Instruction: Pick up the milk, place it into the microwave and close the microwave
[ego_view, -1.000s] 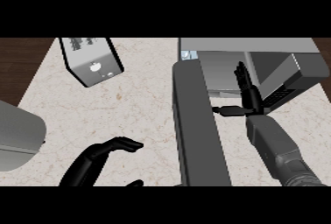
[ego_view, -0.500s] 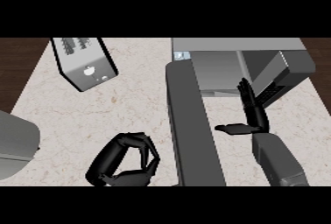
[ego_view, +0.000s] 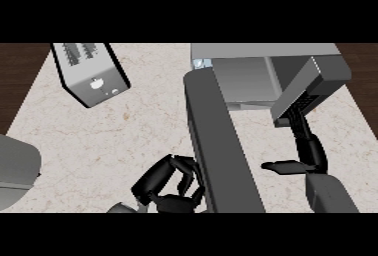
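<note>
You look down on a pale marbled counter (ego_view: 125, 135), dark wood-toned floor (ego_view: 15, 85) at both edges, a grey toaster (ego_view: 90, 75) upper left, possibly a pot (ego_view: 16, 172) at far left

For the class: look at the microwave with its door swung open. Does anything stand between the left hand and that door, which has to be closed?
Nothing visible does. The left hand, fingers curled, sits right beside the open door near its lower end, on the counter side. The right hand is drawing back from the microwave on the door's other side.

A toaster (ego_view: 90, 75) stands on the marbled counter (ego_view: 118, 135) at upper left
</note>
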